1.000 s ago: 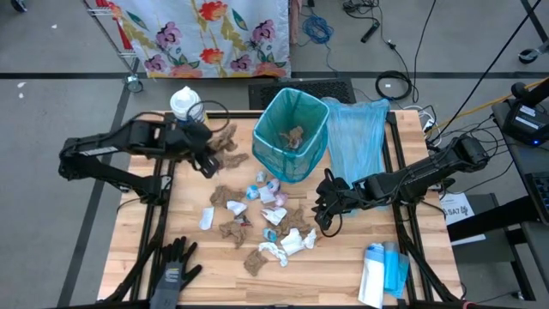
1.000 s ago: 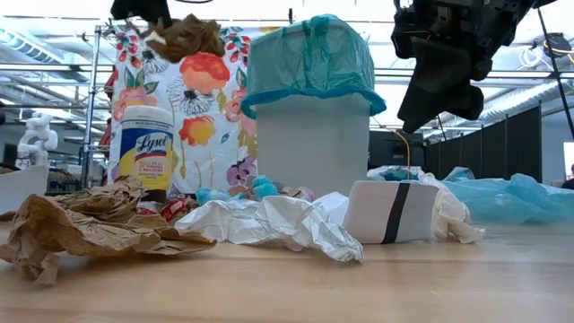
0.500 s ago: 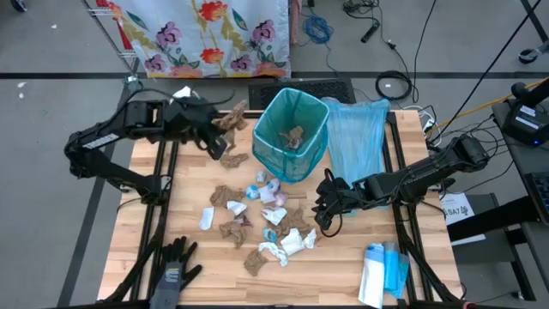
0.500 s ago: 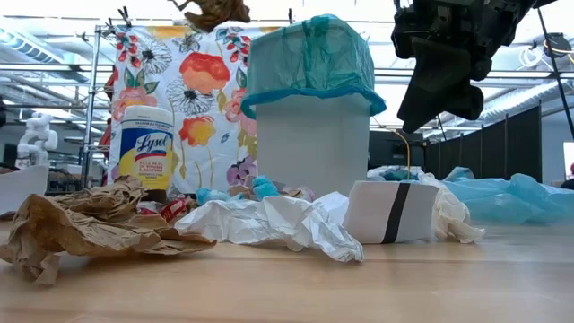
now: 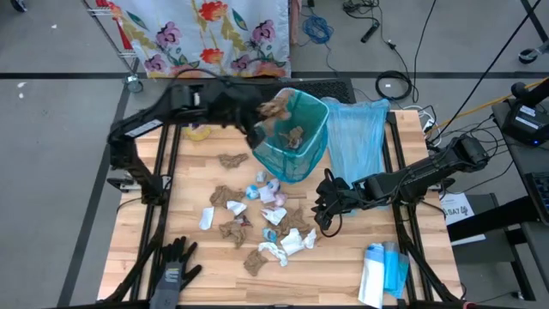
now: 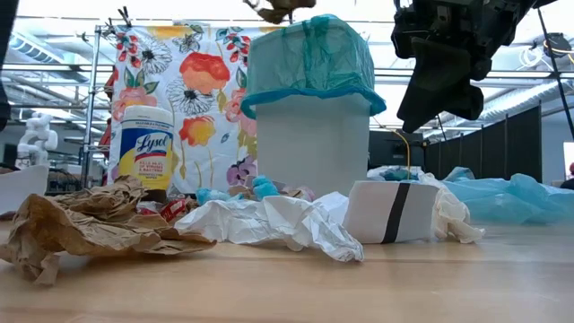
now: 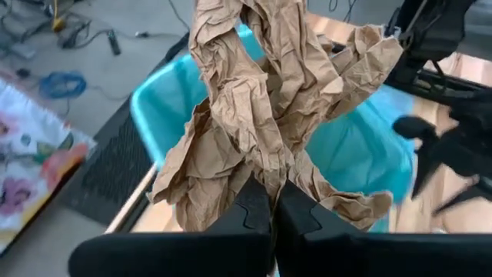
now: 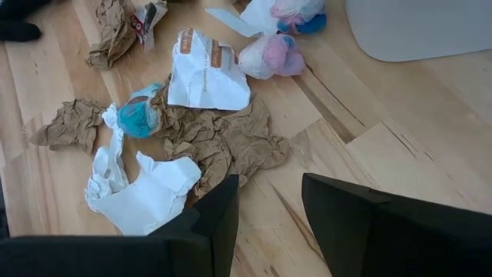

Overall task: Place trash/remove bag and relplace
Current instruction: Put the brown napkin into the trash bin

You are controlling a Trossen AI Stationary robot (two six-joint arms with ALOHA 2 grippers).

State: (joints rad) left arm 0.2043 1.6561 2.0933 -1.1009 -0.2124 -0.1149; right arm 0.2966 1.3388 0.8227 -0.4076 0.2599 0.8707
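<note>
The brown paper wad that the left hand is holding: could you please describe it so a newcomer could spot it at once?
Find the bin with the teal bag at the table's far edge. Over its rim hangs the left hand, shut on the brown paper wad. Unlike the other trash, which lies on the table, it is in the air.

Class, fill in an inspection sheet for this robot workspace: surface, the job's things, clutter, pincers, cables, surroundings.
Surface: wooden table, littered.
Job's things: bin lined with teal bag, one brown wad inside; scraps of paper and tissue strewn in front; spare blue bag beside bin.
Clutter: black glove; wipes canister.
Pincers: left pincer shut on brown paper wad above bin rim; right pincer open, above scraps.
Cables: coils on floor.
Surroundings: floral cloth.
</note>
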